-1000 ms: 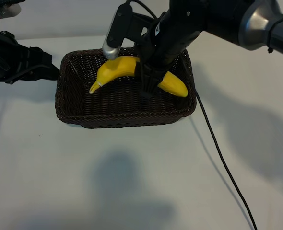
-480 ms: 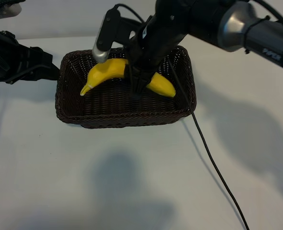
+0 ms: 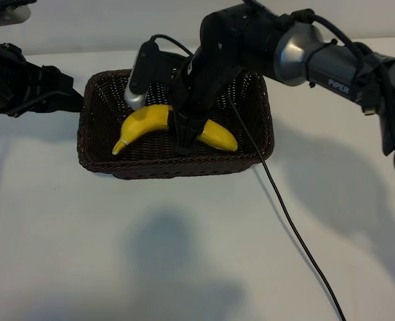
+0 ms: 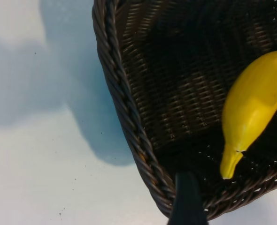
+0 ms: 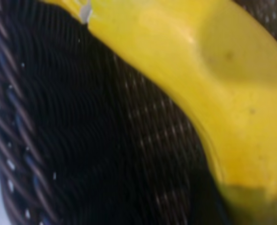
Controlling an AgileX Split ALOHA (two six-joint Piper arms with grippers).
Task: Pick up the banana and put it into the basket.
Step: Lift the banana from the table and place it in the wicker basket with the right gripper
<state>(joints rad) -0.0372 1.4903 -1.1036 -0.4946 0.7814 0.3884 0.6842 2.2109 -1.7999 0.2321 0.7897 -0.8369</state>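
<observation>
The left hand (image 3: 67, 100) is waiting at the far left of the tabletop (image 3: 184, 254), just beside the left wall of the basket (image 3: 94, 144), and it is not touching anything. Its fingers are standing apart with nothing between them. I judge that it is parking there so that the way into the basket is free for the other arm.

The basket is sitting in the middle of the far part of the tabletop. The banana (image 3: 144, 122) is inside it, low over the woven floor, with its stem tip pointing to the near left corner and its other end toward the right wall. I cannot tell if the banana is already resting on the floor or hanging just above it.

The right hand (image 3: 185, 137) is reaching down into the basket from the far right and is gripping the banana around its middle, fingers clamped on both sides of it. Holding the fruit at the middle is keeping it balanced and nearly level. In my judgement the placing is almost done, and only the letting go is missing.

A black cable (image 3: 298, 234) is trailing from the right arm across the tabletop to the near right.
</observation>
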